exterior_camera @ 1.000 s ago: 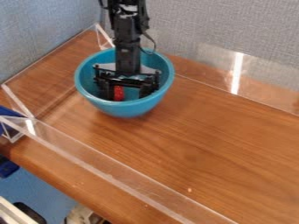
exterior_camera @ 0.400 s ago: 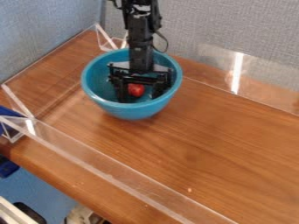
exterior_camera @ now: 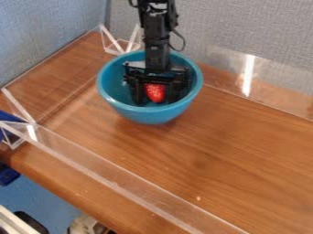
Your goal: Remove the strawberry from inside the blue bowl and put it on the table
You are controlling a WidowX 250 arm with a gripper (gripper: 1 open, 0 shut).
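Note:
The blue bowl [exterior_camera: 137, 113] stands on the table [exterior_camera: 226, 151] near the back left. Inside it lies the strawberry [exterior_camera: 156, 92], a small red shape on the bowl's floor. My gripper [exterior_camera: 156, 90] reaches straight down into the bowl from a black arm. It is open, with one finger on each side of the strawberry. I cannot tell whether the fingers touch the berry or the bowl's inner wall.
Low clear acrylic walls [exterior_camera: 262, 75] run along the table's edges, one close behind the bowl. A blue object [exterior_camera: 10, 128] sits outside the left wall. Bare wood spreads to the front and right of the bowl.
The gripper has moved right. The bowl has slid right with it. The strawberry now shows clearly between the fingers.

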